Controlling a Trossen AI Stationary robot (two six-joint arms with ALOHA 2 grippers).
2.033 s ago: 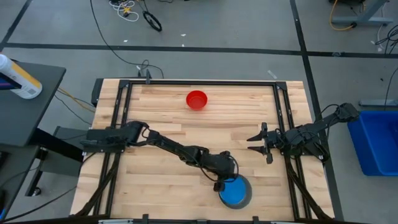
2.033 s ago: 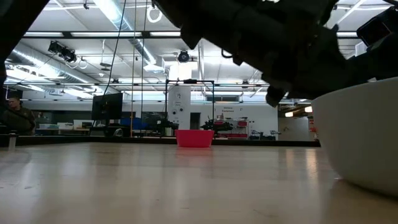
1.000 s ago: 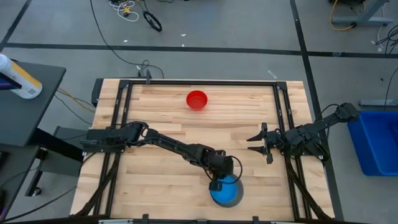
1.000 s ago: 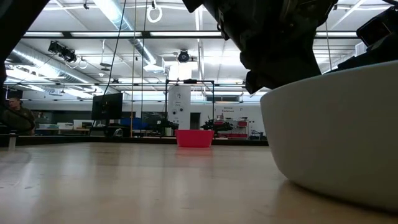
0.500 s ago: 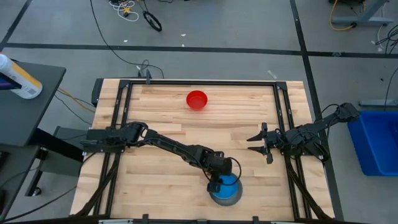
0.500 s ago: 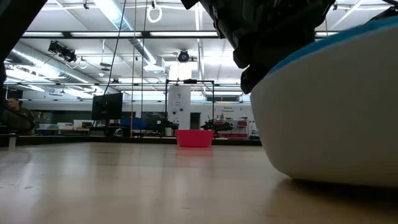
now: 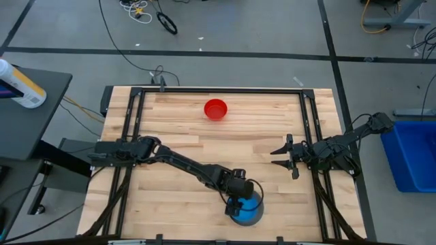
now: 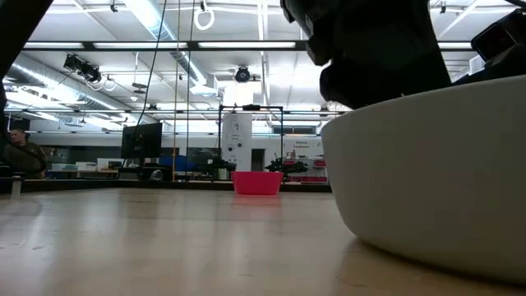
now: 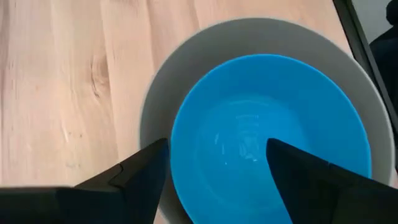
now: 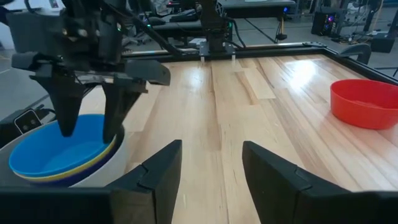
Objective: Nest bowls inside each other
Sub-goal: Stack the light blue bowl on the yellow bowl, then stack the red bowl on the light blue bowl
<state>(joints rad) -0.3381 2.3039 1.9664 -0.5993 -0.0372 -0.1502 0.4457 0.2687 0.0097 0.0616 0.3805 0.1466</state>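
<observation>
Here I see the wooden table [image 7: 177, 116], its pale planks framed by black rails, on grey flooring. The left gripper [image 7: 236, 203] stands spread above the light blue bowl [image 9: 267, 130], which nests in the grey bowl [image 8: 436, 181] at the near edge. The right gripper [image 7: 281, 156] waits open at the right side; the red bowl [image 7: 216, 109] sits far back.

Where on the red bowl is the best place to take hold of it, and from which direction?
Probably the rim of the red bowl, from straight above, one finger inside and one outside the wall. It sits upright and open, alone on the far part of the table, with free space all round. Its round, sloped wall gives little for a side grip. The left hand, open over the nested stack, would have to travel there.
</observation>
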